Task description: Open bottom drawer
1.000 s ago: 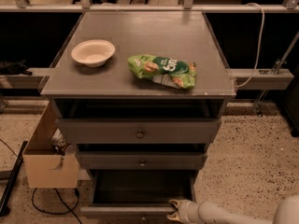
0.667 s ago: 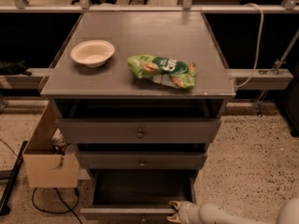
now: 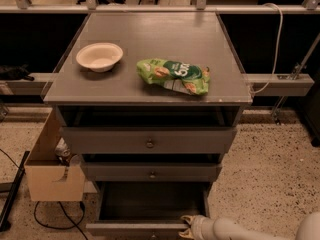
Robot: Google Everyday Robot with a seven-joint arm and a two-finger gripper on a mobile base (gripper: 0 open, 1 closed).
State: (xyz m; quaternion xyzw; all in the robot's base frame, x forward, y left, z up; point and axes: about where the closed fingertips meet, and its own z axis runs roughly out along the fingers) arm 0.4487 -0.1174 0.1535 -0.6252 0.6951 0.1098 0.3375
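Observation:
The bottom drawer point(image 3: 135, 228) stands pulled out from the grey cabinet, its dark inside showing and its front panel at the lower edge of the camera view. My gripper point(image 3: 188, 227) is at the right end of that front panel, touching its top edge, with the pale arm running off to the lower right. The mid-sized drawer point(image 3: 150, 173) and the tallest top drawer point(image 3: 149, 140) above it are partly open, each with a small round knob.
On the cabinet top point(image 3: 150, 31) sit a white bowl point(image 3: 99, 56) and a green snack bag point(image 3: 174, 76). A cardboard box point(image 3: 52, 169) stands on the floor at the left, with black cables by it. A white cable hangs at the right.

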